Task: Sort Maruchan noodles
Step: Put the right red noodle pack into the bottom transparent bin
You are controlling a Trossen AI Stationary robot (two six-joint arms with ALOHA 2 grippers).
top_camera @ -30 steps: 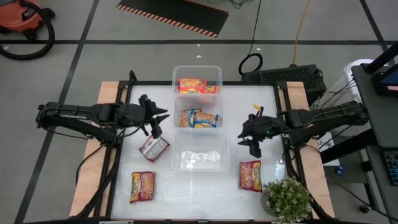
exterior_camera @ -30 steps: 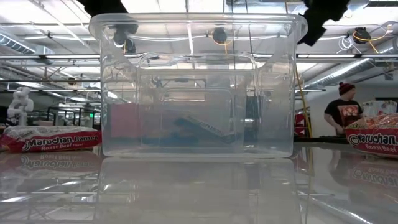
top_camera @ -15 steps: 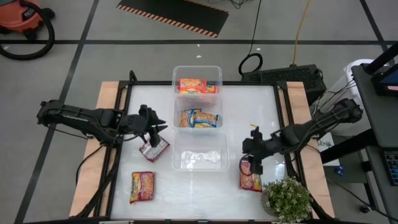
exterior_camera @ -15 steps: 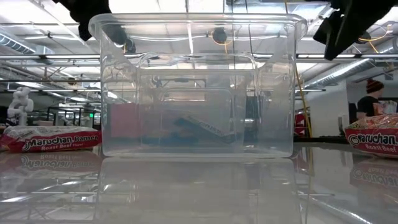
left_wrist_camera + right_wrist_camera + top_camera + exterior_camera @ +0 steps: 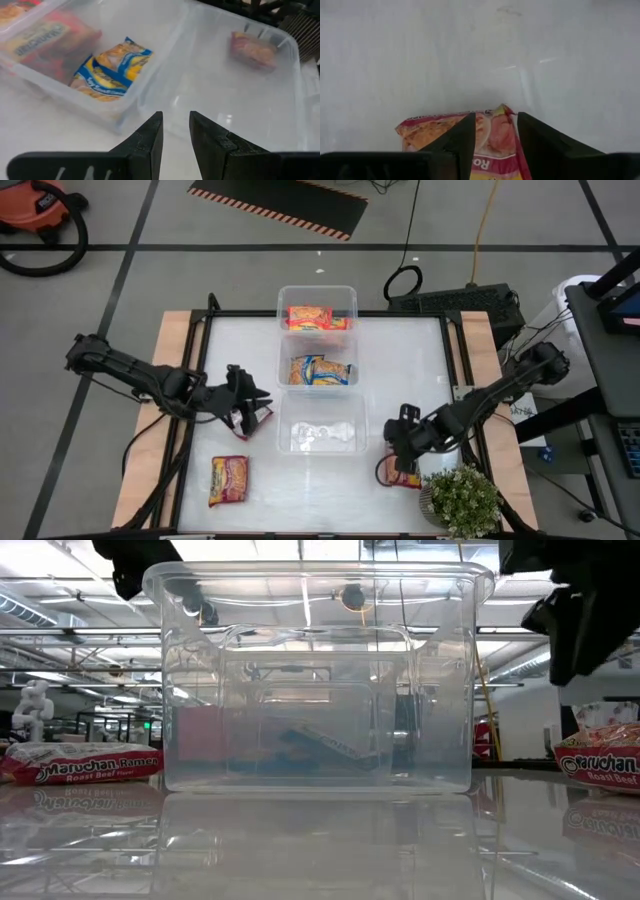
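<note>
On the bench's left, an orange packet (image 5: 228, 479) lies alone. The left gripper (image 5: 252, 408) hangs over a red-white packet (image 5: 263, 416), its fingers (image 5: 150, 137) narrowly parted on nothing. The right gripper (image 5: 396, 465) hovers over a Roast Beef packet (image 5: 470, 131), which lies between its moderately spread fingers (image 5: 532, 135).

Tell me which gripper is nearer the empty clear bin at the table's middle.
Left. The left gripper sits just off the empty bin's left wall. The right gripper is farther off its right side, down over a red packet.
</note>
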